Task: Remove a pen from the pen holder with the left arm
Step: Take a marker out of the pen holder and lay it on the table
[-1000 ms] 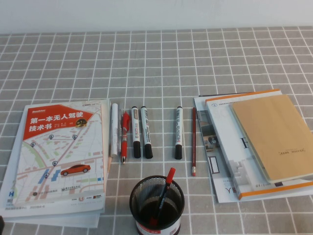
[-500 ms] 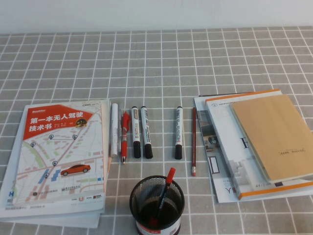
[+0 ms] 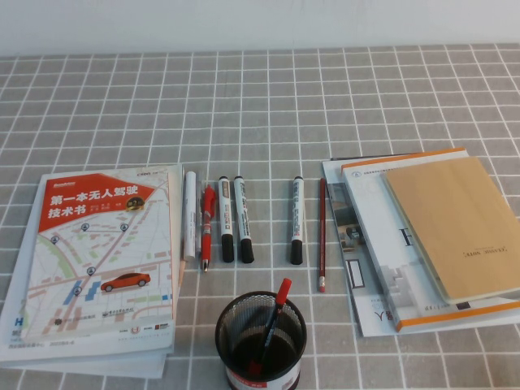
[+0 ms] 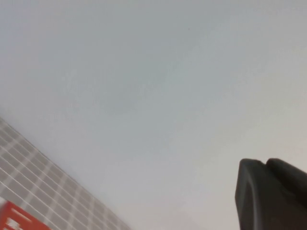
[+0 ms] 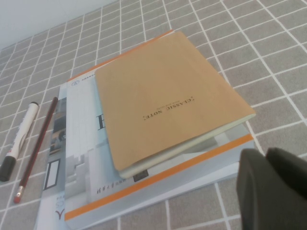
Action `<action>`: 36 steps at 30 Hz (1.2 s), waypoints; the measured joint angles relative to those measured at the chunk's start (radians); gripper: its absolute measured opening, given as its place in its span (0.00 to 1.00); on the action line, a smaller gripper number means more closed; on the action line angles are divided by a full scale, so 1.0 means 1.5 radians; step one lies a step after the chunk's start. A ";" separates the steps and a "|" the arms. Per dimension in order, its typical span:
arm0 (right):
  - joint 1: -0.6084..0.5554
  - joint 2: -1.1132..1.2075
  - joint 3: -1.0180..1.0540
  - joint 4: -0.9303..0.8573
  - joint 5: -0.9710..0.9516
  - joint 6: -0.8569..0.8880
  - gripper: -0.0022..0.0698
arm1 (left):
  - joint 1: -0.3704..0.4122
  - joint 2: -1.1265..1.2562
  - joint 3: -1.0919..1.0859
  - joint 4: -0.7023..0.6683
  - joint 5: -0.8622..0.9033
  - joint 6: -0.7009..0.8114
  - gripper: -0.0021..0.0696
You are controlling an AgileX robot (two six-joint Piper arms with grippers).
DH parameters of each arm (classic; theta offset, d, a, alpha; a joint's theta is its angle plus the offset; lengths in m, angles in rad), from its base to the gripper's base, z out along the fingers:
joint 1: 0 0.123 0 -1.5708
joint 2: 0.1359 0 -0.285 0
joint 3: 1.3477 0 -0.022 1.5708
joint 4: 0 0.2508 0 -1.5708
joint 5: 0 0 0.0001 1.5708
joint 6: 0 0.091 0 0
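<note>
A black mesh pen holder (image 3: 231, 370) stands at the table's near edge, in the middle of the high view. One pen with a red cap (image 3: 275, 313) leans inside it, tip down. Neither arm shows in the high view. In the left wrist view my left gripper (image 4: 266, 164) is shut with nothing in it and faces a blank pale wall, with only a corner of the tiled cloth (image 4: 43, 187) and a red-and-white bit of the book below. The right wrist view shows my right gripper (image 5: 265, 154) shut and holding nothing, just off the near edge of the book stack (image 5: 158, 120).
Beyond the holder lie a white pen (image 3: 189, 213), a red pen (image 3: 207, 223), three black-and-white markers (image 3: 243, 218) and a red pencil (image 3: 322, 236). A map-covered book (image 3: 97, 252) lies at the left, a stack topped by a tan notebook (image 3: 451, 223) at the right.
A small dark part at the high view's near left corner has slipped out of sight. Nothing on the table has moved.
</note>
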 joint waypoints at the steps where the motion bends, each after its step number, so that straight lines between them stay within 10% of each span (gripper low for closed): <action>1: 0.000 0.000 0.000 0.000 0.000 0.000 0.01 | -0.003 0.000 0.000 0.025 0.000 -0.043 0.03; 9: 0.000 0.000 0.000 0.000 0.000 0.000 0.01 | -0.120 0.101 -0.200 0.563 0.158 -0.358 0.03; 18: 0.000 0.000 0.000 0.000 0.000 0.000 0.01 | -0.327 0.424 -0.311 0.801 0.171 -0.379 0.03; 27: 0.000 0.000 0.000 0.000 0.000 0.000 0.01 | -0.473 0.689 -0.395 0.852 0.170 -0.446 0.03; 36: 0.000 0.000 0.000 0.000 0.000 0.000 0.01 | -0.491 0.671 -0.401 0.856 0.317 -0.387 0.03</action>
